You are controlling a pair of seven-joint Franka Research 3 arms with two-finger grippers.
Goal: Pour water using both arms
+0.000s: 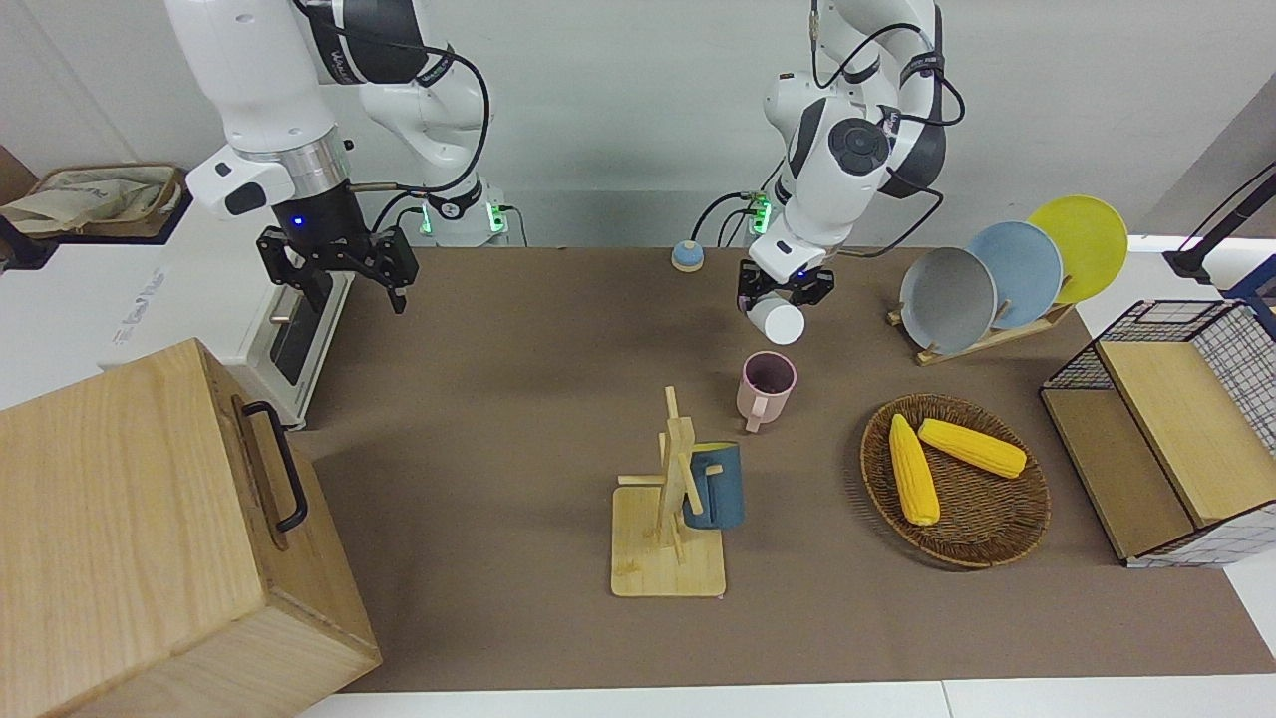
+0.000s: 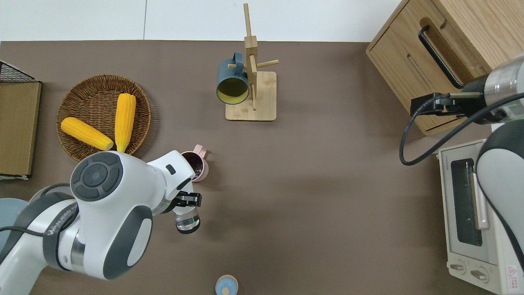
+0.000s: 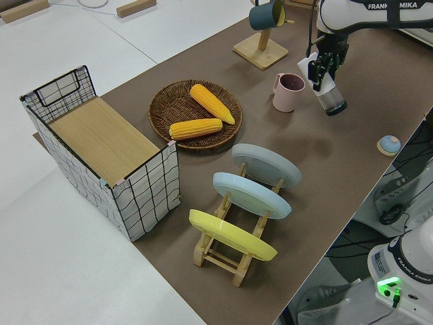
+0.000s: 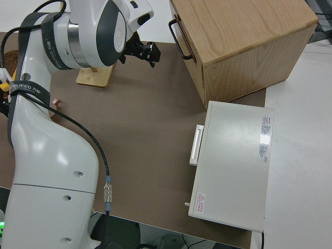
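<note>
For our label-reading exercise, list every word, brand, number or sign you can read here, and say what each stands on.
"FRANKA EMIKA": on the glossy white left arm.
"WANJEED", uncertain: on the black strap around that arm.
Red warning-triangle sticker: on the white toaster oven; its print is too small to read.
Oven brand mark: too small to read.
</note>
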